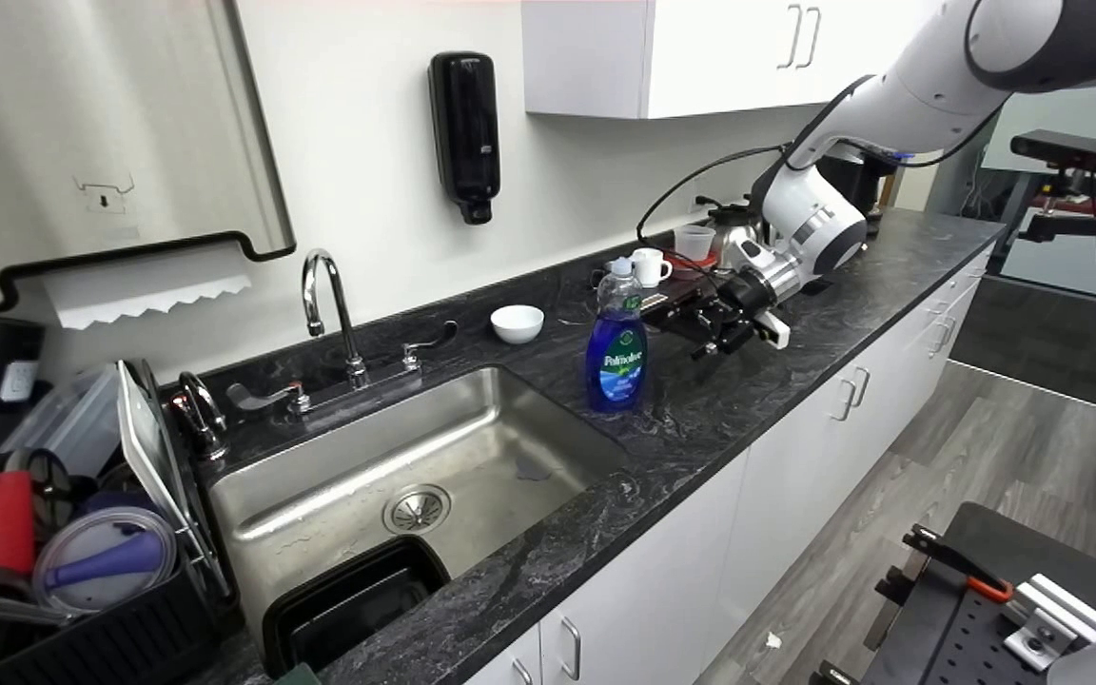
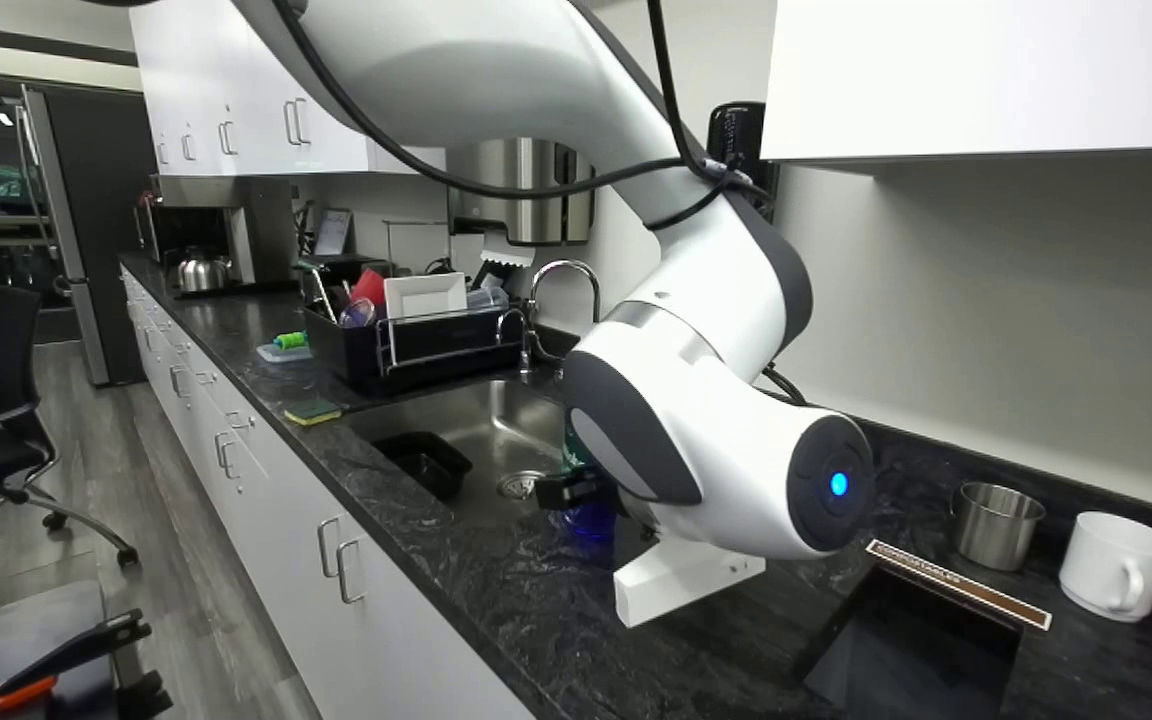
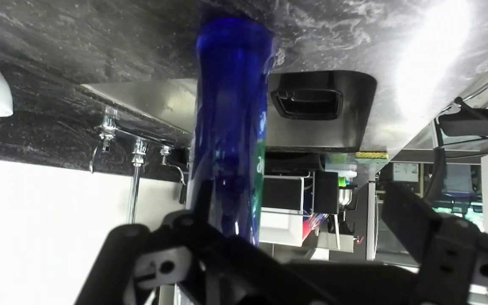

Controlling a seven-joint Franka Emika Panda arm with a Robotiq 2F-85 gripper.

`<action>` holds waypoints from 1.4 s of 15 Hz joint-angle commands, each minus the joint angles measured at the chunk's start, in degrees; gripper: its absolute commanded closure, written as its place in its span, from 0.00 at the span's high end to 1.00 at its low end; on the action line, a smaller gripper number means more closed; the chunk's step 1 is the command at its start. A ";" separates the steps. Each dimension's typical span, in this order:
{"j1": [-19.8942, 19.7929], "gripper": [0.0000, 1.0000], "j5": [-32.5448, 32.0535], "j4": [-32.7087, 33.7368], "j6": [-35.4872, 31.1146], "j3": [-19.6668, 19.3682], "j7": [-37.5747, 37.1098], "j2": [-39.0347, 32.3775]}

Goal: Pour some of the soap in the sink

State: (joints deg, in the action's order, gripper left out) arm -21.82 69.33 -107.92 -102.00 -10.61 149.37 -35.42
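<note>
The soap (image 1: 616, 357) is a clear bottle of blue liquid with a pale cap, upright on the counter beside the sink (image 1: 500, 485). In an exterior view the soap (image 2: 591, 520) is mostly hidden behind the arm, and the sink (image 2: 481, 415) lies beyond it. My gripper (image 1: 708, 333) is beside the bottle, at about its label height. In the upside-down wrist view my gripper (image 3: 298, 190) has its fingers wide apart and nothing between them. The soap (image 3: 233, 106) stands ahead, partly behind one finger; contact cannot be told.
A black tub (image 1: 358, 599) sits in the sink, with a chrome faucet (image 1: 334, 314) behind. A white bowl (image 1: 517, 323) stands at the wall near the bottle. A full dish rack (image 1: 129, 609) is beyond the sink. A white mug (image 2: 1118, 565) and metal cup (image 2: 998, 525) stand near the arm.
</note>
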 commanded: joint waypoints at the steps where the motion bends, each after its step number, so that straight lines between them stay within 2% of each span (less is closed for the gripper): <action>1: -4.41 1.00 0.65 4.81 0.41 6.17 -0.04 -1.10; 2: -5.34 1.00 0.42 6.34 0.14 7.92 -0.53 -1.25; 3: -1.95 1.00 3.13 5.00 1.44 3.89 3.10 -1.59; 4: -4.71 1.00 1.67 6.48 0.01 7.62 1.35 -1.62; 5: -6.05 1.00 0.86 7.86 -0.31 9.46 -0.33 -2.17; 7: -6.61 1.00 1.09 8.29 -0.18 10.24 -0.48 -3.19; 9: -5.62 1.00 2.49 6.71 -0.44 8.55 -0.55 -4.06; 10: -3.42 1.00 3.61 6.86 0.62 5.57 -1.39 -4.89; 12: -3.18 1.00 4.48 6.96 0.56 4.50 -2.72 -6.56; 21: -1.87 1.00 7.07 8.43 1.65 3.59 -5.87 -8.04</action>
State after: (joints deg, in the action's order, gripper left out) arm -24.96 75.08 -100.52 -101.82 -5.89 144.26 -42.87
